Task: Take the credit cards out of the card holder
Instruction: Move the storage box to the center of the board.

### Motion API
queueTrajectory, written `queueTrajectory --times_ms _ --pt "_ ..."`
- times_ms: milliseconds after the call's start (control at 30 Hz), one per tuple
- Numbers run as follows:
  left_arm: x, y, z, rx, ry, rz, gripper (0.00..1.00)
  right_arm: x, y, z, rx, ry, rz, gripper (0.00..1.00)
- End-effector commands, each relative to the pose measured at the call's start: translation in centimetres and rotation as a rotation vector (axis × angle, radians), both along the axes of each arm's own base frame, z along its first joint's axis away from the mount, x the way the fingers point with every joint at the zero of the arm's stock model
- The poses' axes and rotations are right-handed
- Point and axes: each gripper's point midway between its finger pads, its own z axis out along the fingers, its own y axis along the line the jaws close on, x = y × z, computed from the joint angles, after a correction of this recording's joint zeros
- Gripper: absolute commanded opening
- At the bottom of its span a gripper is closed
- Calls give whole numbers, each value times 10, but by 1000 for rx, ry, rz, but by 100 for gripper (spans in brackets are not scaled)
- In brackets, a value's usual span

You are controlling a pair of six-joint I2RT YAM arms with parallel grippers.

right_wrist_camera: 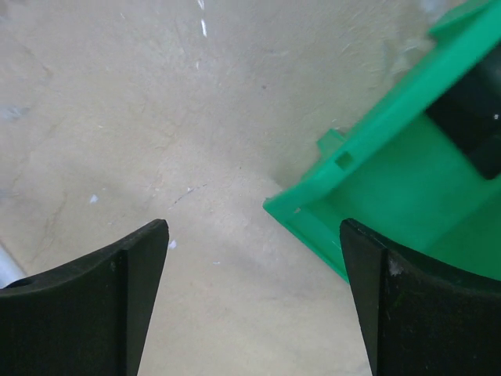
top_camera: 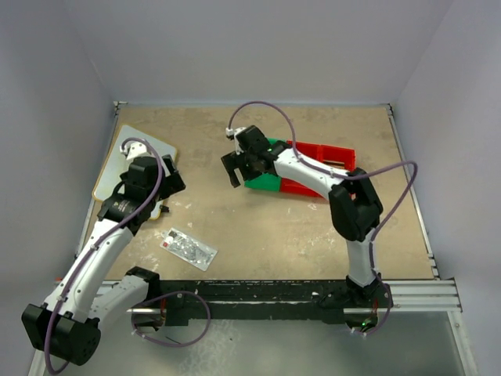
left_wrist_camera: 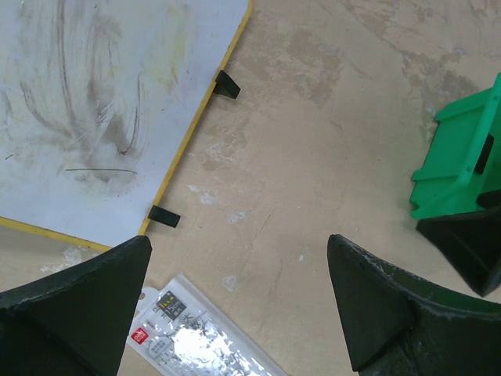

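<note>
Neither the card holder nor the credit cards show plainly in any view. My left gripper hangs open over the left of the table, beside the white board, nothing between its fingers. A clear speckled packet with a red mark lies just under it. Near the table's middle my right gripper is open above bare tabletop, by the corner of the green bin, with its jaws empty. Something dark sits inside that bin; I cannot tell what it is.
A green bin and a red bin stand side by side at the centre back. A yellow-edged white board lies at the far left. The speckled packet rests near the front left. Grey walls enclose the table.
</note>
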Motion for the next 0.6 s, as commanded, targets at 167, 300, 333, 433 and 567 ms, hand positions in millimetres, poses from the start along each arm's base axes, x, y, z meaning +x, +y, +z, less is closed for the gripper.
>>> queueTrajectory --times_ms 167,300,333,433,567 --pt "20 -29 6 -98 -20 -98 91 28 -60 135 125 -323 -327 100" --pt "22 -45 -8 -126 44 -170 91 44 -108 126 184 -254 -500 100" --pt "22 -48 -13 -131 61 -186 90 47 -116 121 205 -225 -527 100" --pt "21 -55 -22 -141 89 -219 90 55 -123 109 241 -203 -525 100" --pt "19 -58 -30 -144 114 -241 90 69 -123 80 267 -105 -528 100"
